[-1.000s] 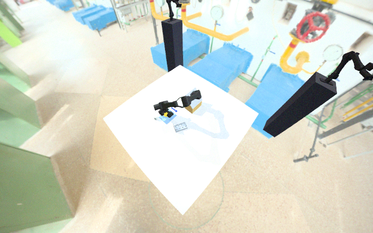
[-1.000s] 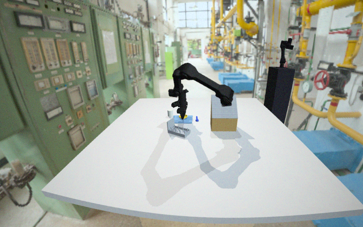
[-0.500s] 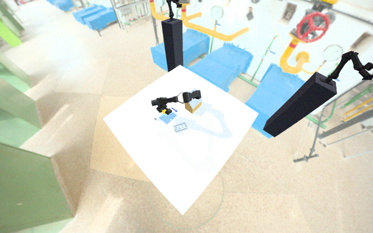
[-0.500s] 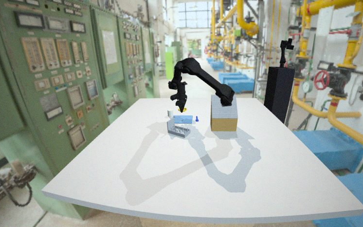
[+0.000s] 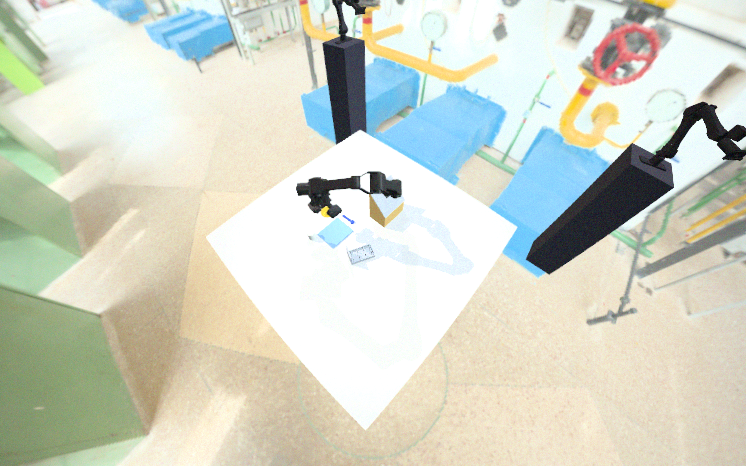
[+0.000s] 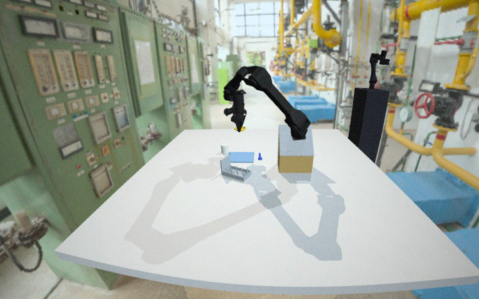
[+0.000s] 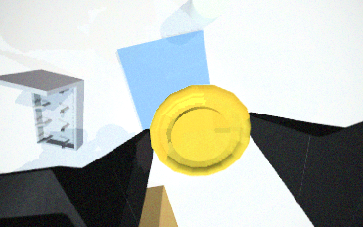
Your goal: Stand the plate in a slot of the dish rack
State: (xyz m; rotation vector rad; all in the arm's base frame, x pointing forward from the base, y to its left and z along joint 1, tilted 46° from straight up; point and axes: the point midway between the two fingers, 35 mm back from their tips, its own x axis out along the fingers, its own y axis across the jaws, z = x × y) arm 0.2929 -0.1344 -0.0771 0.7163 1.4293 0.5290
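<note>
My gripper [image 5: 325,210] [image 6: 239,129] [image 7: 198,126] is shut on the yellow plate [image 5: 326,213] [image 6: 243,128] [image 7: 195,139], one finger at each side of its rim. The plate is raised well above the table; the wrist view shows its round face, and the exterior view shows it nearly level. The grey dish rack [image 5: 361,254] [image 6: 234,174] [image 7: 79,117] stands on the table, away from the gripper, with a tall panel at one end and small upright pins inside. No plate is in it.
A light blue mat [image 5: 335,232] [image 6: 241,157] [image 7: 167,80] lies beside the rack. A white cup [image 6: 225,149] [image 7: 208,7] stands at its edge. A small dark blue object [image 5: 348,219] [image 6: 259,156] lies near it. A large tan box [image 5: 380,212] [image 6: 295,164] [image 7: 156,207] stands under the arm's base.
</note>
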